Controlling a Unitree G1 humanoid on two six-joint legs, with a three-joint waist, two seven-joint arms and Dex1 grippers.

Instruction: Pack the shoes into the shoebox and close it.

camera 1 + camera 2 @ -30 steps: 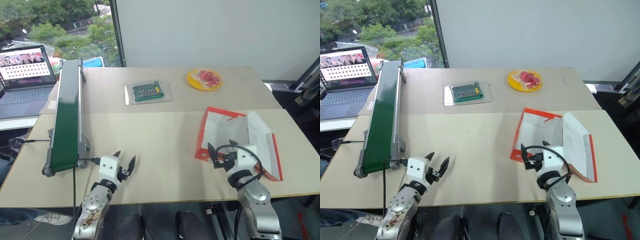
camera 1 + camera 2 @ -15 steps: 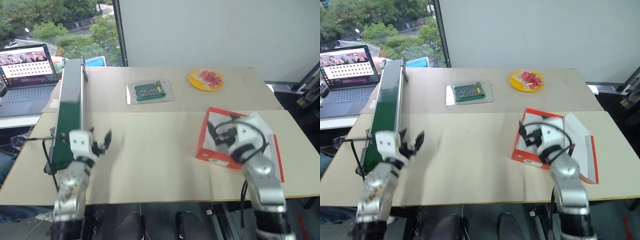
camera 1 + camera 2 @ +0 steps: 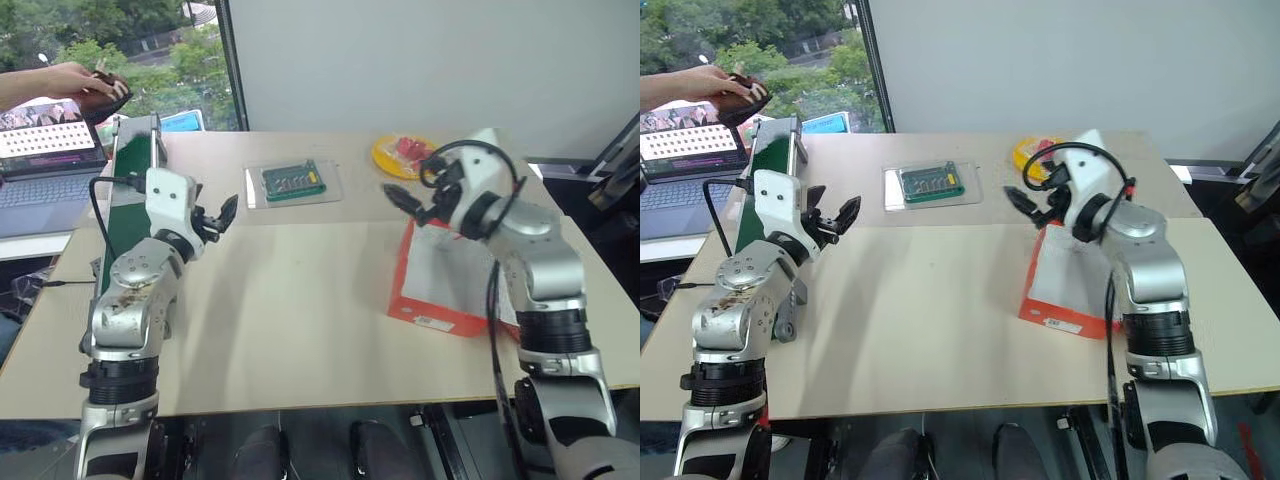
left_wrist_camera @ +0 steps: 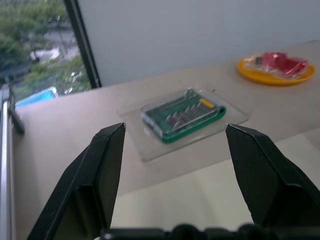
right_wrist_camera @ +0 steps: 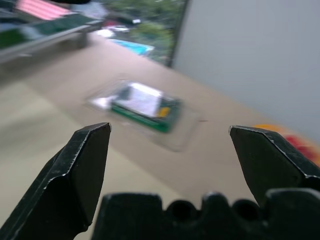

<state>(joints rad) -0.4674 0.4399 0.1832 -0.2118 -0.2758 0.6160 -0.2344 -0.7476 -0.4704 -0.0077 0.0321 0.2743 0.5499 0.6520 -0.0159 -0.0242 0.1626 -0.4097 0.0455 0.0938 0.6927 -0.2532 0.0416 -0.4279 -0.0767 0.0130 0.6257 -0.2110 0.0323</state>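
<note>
Shoe (image 3: 103, 92) in a person's hand (image 3: 702, 80) above conveyor (image 3: 130, 215), far left; left gripper (image 3: 216, 216) nearer, jaws apart. Right gripper (image 3: 407, 203), jaws wide, raised over shoebox (image 3: 440, 285), lying open below.

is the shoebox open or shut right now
Open: the shoebox sits on the table with its white interior showing and no shoes seen inside; the right arm hides the lid side.

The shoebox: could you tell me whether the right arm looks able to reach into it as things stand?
Probably yes. The shoebox lies open just below the raised right tool, whose jaws stand open and empty, and nothing sits between them. The arm's own forearm passes above the box.
</note>
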